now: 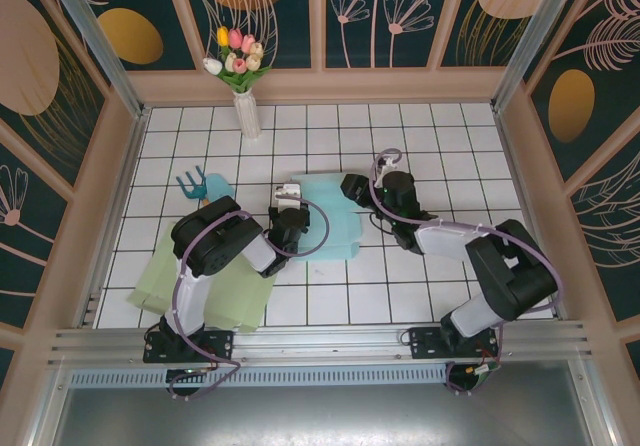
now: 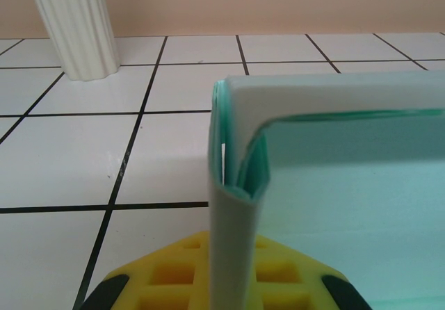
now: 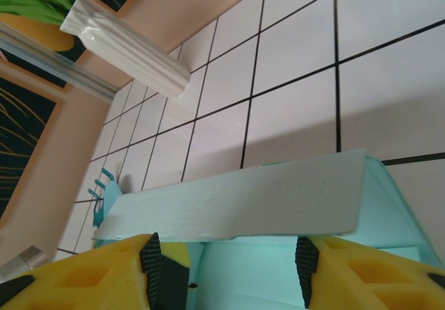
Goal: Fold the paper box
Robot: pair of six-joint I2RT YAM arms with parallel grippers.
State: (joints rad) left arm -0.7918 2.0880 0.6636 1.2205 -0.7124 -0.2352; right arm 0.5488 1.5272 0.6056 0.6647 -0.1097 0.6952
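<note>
Box lies between both arms: left pincer clamps its left wall; right pincer gapes at its right flap.

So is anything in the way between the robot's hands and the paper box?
No, nothing visible is. The left gripper is shut on a folded wall of the box. The right gripper is open right at another flap. The vase stands well off to the side.
</note>
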